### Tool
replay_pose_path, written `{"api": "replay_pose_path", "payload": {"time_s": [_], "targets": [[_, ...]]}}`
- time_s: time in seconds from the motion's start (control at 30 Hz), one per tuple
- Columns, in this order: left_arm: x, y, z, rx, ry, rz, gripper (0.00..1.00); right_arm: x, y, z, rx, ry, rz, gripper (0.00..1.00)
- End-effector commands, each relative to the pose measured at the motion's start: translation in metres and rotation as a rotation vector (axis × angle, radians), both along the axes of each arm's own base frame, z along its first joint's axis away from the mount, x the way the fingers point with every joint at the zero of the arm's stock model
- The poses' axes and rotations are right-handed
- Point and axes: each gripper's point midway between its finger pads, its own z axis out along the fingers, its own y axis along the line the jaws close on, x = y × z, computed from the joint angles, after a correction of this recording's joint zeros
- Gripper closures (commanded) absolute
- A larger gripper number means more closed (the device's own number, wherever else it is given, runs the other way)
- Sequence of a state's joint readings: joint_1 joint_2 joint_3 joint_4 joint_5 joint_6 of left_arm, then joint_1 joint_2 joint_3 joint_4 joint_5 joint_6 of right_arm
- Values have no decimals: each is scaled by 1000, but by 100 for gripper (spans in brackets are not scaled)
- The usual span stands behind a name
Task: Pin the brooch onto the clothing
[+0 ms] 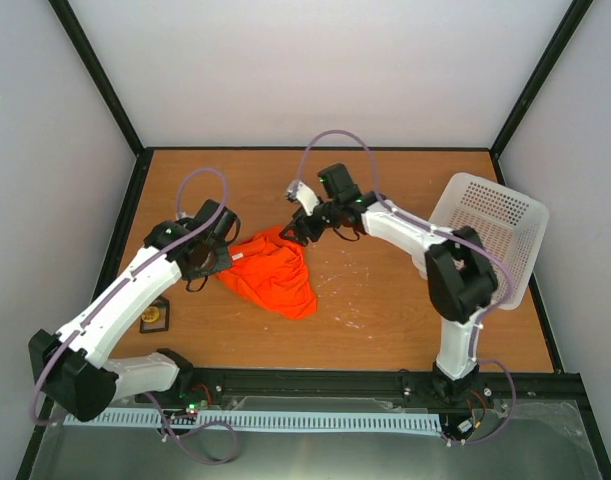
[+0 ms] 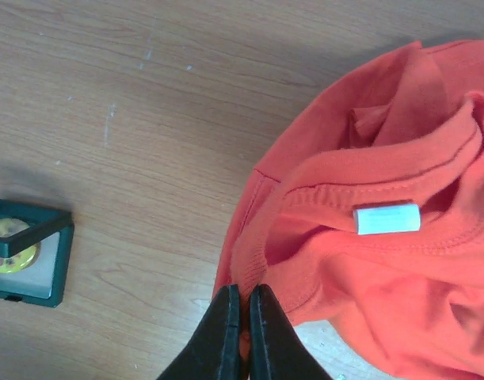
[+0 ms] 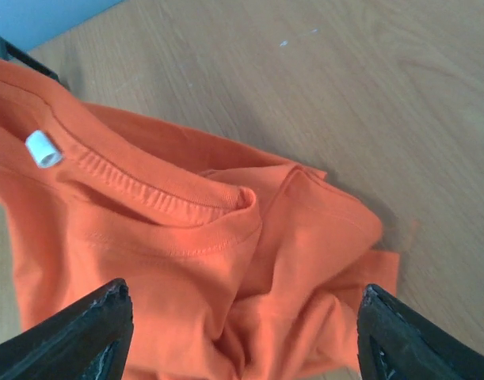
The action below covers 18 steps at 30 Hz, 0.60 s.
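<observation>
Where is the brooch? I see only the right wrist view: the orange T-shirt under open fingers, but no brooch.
Observer: The brooch lies in a small black box on the table, left of the orange T-shirt and apart from it.
Operator: What does the left gripper do?
Observer: The left gripper is shut on the T-shirt's left edge.
Operator: Which things are on the right side?
Observer: A white perforated basket leans at the table's right edge.
</observation>
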<state>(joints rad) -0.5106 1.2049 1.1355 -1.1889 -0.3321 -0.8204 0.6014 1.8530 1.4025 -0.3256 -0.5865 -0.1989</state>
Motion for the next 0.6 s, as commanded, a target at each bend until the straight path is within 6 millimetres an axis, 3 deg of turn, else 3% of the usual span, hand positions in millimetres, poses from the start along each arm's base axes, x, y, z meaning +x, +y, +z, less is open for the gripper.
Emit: {"api": "replay_pose_path", "payload": {"time_s": [0.0, 0.1, 0.4, 0.43, 0.47, 0.53, 0.57], "targets": [[3, -12, 14, -87, -101, -89, 99, -11, 36, -23, -61, -31, 175, 25], [1, -18, 19, -139, -150, -130, 99, -15, 60, -38, -73, -14, 231, 25], [8, -13, 20, -72, -167, -168, 99, -8, 85, -80, -61, 114, 241, 31], [9, -13, 21, -67, -170, -170, 99, -9, 88, -81, -46, 134, 251, 37], [12, -13, 25, -64, -179, -172, 99, -9, 92, -78, -28, 146, 264, 49], [16, -14, 34, -54, -193, -177, 99, -3, 96, -64, -13, 155, 238, 85], [18, -13, 41, -47, -207, -176, 99, 2, 95, -52, -21, 136, 203, 96]]}}
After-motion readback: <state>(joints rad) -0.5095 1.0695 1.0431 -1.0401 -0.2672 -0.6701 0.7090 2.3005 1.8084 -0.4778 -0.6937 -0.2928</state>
